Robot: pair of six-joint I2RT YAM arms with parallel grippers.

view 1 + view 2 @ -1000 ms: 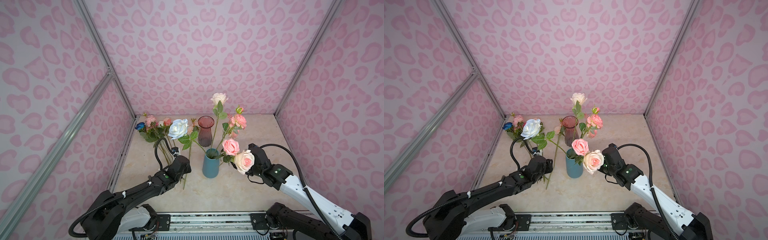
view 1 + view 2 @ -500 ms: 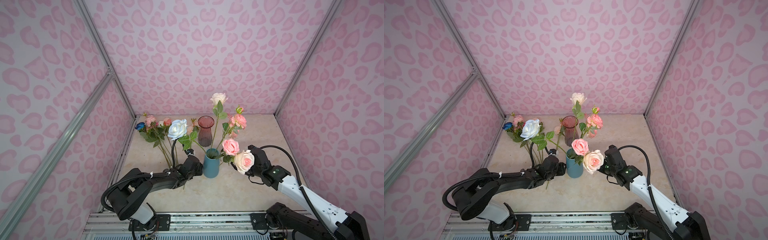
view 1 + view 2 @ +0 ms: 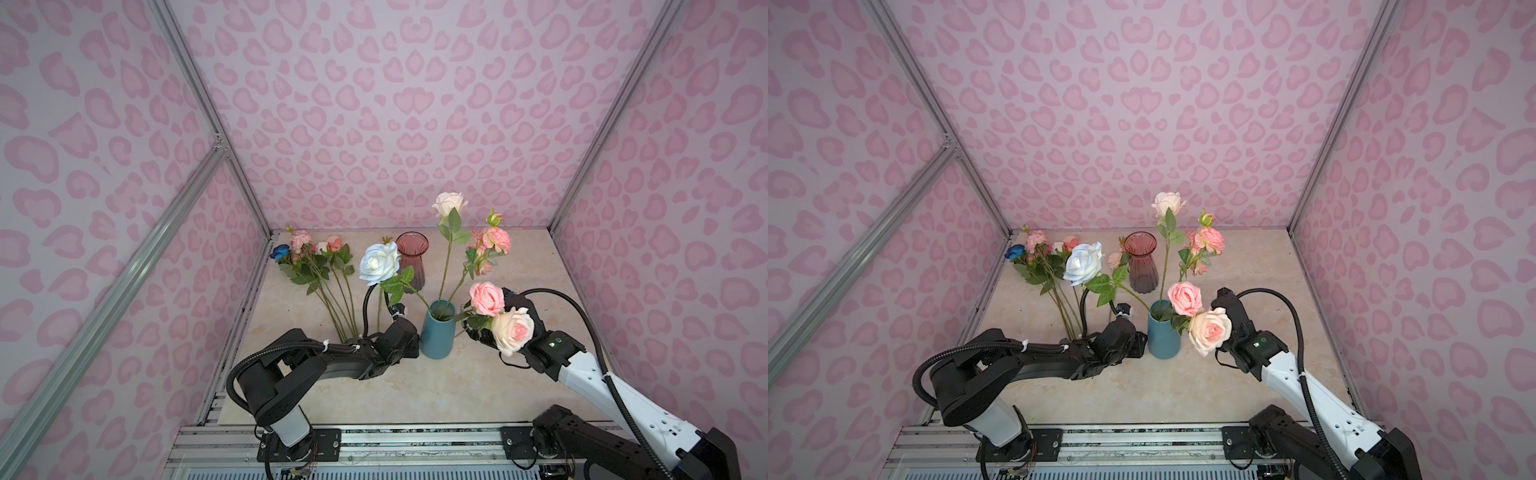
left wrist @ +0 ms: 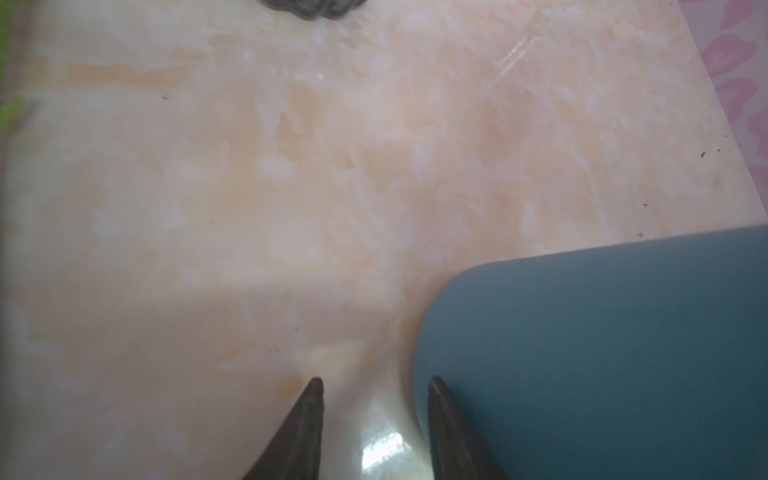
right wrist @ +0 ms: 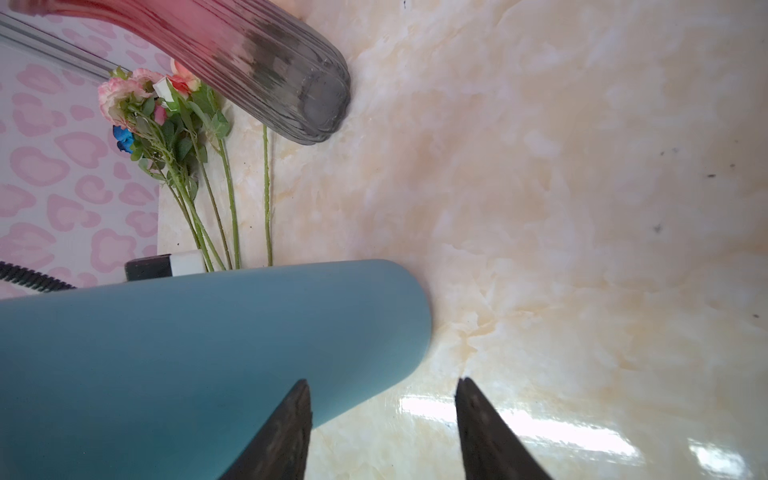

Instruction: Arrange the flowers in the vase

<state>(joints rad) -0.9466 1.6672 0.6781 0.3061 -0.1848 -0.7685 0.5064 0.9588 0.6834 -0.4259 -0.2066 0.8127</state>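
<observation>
Both top views: teal vase (image 3: 435,338) upright mid-worktop (image 3: 415,390), holding several stems: white-blue rose (image 3: 379,262), cream rose (image 3: 449,203), pink spray (image 3: 494,239), pink rose (image 3: 486,298), peach rose (image 3: 513,330). Loose flowers (image 3: 316,266) lying at far left corner, stems fanned toward front edge. Red glass vase (image 3: 411,259) behind teal vase. Left wrist view: left gripper (image 4: 374,382) tips apart, nothing between, one tip just beside teal vase. Right wrist view: right gripper (image 5: 380,384) tips apart, unladen, beside same vase.

Centre blocked: teal vase (image 3: 434,343), red vase (image 3: 411,266); front table (image 3: 440,392) free
</observation>
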